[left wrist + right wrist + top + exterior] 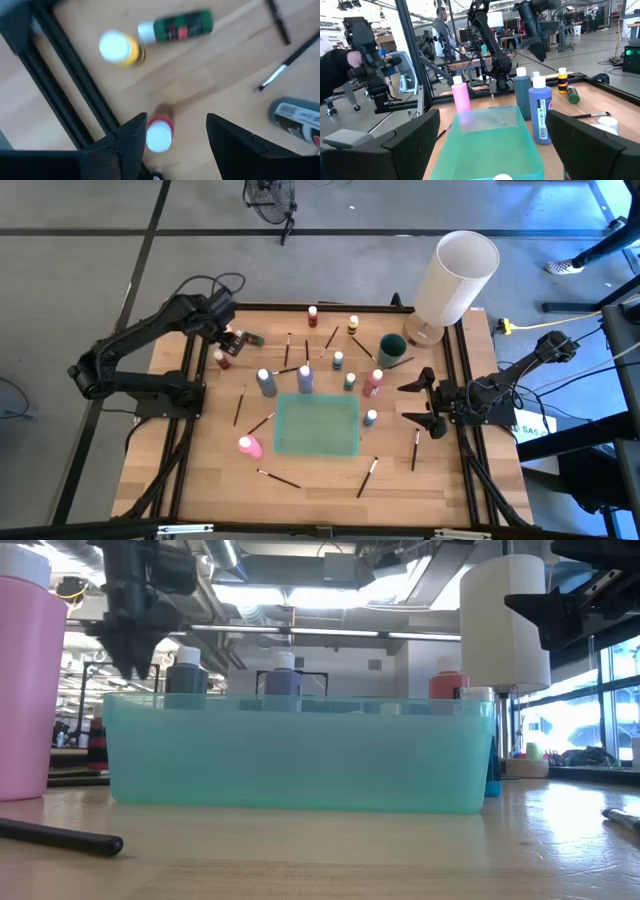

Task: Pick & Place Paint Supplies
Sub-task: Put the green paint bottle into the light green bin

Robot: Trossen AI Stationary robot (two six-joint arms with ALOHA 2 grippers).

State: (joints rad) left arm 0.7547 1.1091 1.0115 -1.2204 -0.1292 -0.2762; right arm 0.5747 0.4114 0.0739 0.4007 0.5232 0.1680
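Note:
Small paint bottles and thin dark brushes lie scattered around a teal tray (317, 424) at mid-table. My left gripper (228, 346) hangs open at the far left, pointing steeply down over a red bottle with a white cap (160, 135), which stands upright on the wood below the gap between the fingers. A yellow bottle (118, 48) stands beside it, and a green bottle (177, 27) lies on its side. My right gripper (412, 403) waits open at the table's right side, pointing level across the tray (490, 140).
A tall white cylinder (455, 278) and a dark green cup (391, 350) stand at the far right. A grey bottle (266, 382), a purple bottle (305, 378) and a pink bottle (249, 446) stand near the tray. Brushes (278, 478) lie toward the near edge. A black frame rail (75, 85) runs beside the left gripper.

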